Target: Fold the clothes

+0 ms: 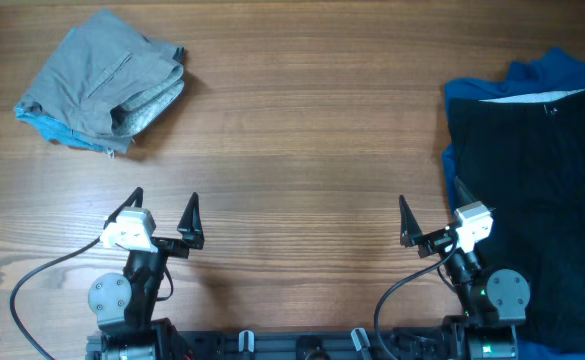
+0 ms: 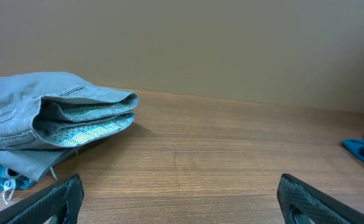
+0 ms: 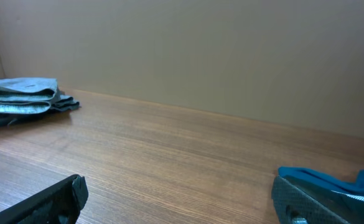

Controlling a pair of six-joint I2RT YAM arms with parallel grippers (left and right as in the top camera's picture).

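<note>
Wooden worktop (image 1: 302,130) seen from above; a plain beige wall closes both wrist views.

Grey garment (image 1: 107,80): far left corner, bundled in loose folds, with a light blue layer showing at its lower edge. In the left wrist view its stacked folds face the camera.

Black garment (image 1: 537,190): spread flat along the right edge, with a whitish band (image 1: 532,97) across its far end.

Blue garment (image 1: 572,72): beneath the black one, showing beyond its far end and along its left side.

Left gripper (image 1: 164,196): near edge, left of centre, jaws spread wide and empty, well apart from the grey garment.

Right gripper (image 1: 432,200): near edge, jaws spread wide and empty. One jaw is over bare wood and the other over the black garment's edge; contact cannot be told.
</note>
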